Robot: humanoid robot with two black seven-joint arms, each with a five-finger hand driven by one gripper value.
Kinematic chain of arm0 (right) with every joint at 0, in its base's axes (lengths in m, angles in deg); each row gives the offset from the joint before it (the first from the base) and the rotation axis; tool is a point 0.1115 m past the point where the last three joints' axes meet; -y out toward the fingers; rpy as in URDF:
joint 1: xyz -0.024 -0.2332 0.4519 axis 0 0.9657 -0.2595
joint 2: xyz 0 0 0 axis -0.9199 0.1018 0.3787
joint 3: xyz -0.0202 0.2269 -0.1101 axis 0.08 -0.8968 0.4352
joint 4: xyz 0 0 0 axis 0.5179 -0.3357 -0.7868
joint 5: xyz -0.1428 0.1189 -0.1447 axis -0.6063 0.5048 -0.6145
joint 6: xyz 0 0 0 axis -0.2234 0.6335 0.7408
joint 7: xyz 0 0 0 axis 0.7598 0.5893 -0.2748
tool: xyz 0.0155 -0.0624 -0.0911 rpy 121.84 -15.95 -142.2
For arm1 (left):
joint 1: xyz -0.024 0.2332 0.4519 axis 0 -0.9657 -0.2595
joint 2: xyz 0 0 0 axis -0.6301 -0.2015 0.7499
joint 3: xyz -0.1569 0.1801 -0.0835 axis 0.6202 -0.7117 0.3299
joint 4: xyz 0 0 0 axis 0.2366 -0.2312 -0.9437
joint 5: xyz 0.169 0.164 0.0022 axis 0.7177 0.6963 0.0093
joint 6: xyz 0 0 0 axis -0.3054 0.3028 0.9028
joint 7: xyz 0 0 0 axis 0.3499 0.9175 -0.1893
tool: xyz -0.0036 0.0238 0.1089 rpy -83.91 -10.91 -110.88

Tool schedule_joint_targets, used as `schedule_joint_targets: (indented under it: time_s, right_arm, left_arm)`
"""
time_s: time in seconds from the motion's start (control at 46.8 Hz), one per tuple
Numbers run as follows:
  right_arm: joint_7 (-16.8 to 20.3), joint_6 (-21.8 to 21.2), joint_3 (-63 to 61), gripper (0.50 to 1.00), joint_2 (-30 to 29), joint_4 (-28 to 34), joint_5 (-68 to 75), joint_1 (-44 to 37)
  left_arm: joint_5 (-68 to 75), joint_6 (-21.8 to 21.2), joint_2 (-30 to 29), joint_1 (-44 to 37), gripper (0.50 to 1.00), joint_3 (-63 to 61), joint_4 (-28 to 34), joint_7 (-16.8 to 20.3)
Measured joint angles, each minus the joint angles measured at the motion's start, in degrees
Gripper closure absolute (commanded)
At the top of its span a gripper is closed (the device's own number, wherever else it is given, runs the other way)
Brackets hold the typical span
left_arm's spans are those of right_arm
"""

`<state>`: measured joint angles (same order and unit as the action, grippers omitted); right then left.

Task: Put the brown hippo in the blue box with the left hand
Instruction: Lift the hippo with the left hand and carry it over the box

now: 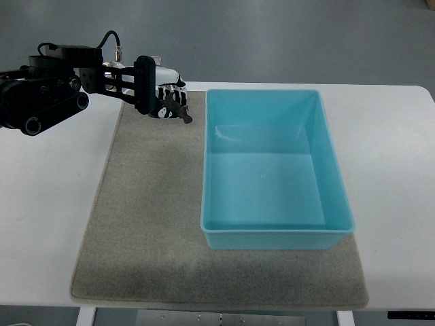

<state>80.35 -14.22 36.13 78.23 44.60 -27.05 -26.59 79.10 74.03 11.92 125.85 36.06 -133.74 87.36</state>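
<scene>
I see the brown hippo [178, 109] only as a small dark shape, mostly hidden; its long axis and heading cannot be told. The left hand [163, 95] has its fingers curled around it, above the grey mat [146, 224], just beside the blue box [272, 234], far left corner

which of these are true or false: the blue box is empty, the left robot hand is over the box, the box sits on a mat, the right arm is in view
1. The blue box is empty. True.
2. The left robot hand is over the box. False: it is beyond the box's far left corner, above the mat's far edge.
3. The box sits on a grey mat. True.
4. The right arm is in view. False: only the left arm shows, entering from the left edge.
5. A small dark object is at the hand's fingers. True.
</scene>
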Motion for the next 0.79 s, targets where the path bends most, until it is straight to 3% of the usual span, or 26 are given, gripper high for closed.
schedule_joint_targets:
  time_s: [0.321,0.791]
  right_arm:
    - [0.0,0.0,0.0,0.564,0.0,0.0,0.0,0.0]
    - [0.0,0.0,0.0,0.564,0.0,0.0,0.0,0.0]
  left_arm:
    - [0.0,-0.4,0.4,2.2,1.0,4.9,-0.1,0.0]
    - [-0.2,-0.6,5.7,2.3,1.0,6.1,-3.0,0.2]
